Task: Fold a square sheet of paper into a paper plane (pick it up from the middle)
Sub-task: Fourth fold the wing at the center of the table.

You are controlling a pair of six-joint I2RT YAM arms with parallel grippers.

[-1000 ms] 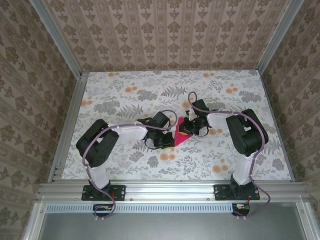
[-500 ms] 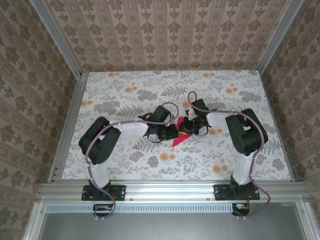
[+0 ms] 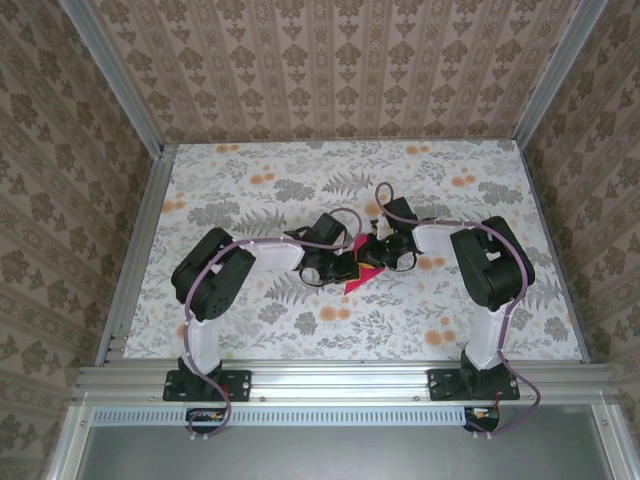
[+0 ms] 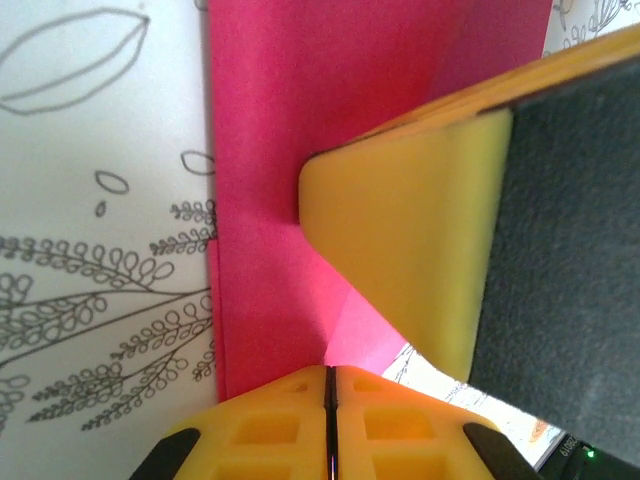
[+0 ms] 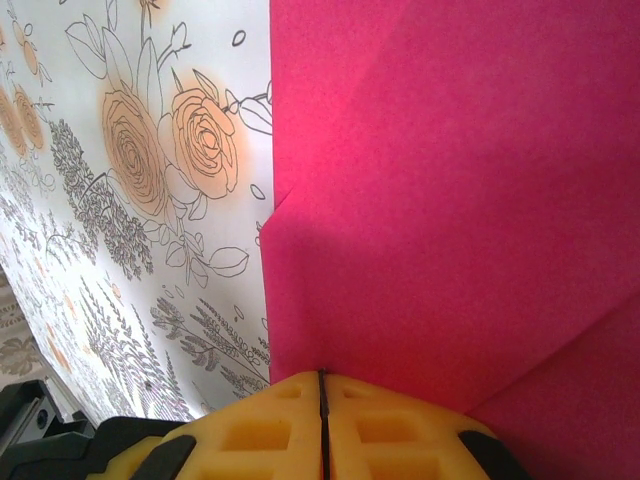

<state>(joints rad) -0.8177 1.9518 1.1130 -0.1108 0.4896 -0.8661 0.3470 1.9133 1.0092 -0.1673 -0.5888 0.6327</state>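
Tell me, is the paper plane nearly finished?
Not yet. Done: the pink paper already has some creases and overlapping flaps. In hand: the left claw and right claw are both shut and pressing on top of it, close together. Left: it isn't a narrow pointed dart yet, so more folds remain.

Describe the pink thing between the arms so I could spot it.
Start at the flowery tablecloth and go to its middle. A folded pink paper sits there, pressed down by the left fingers and the right fingers. It alone is plain bright magenta among grey leaves and orange flowers.
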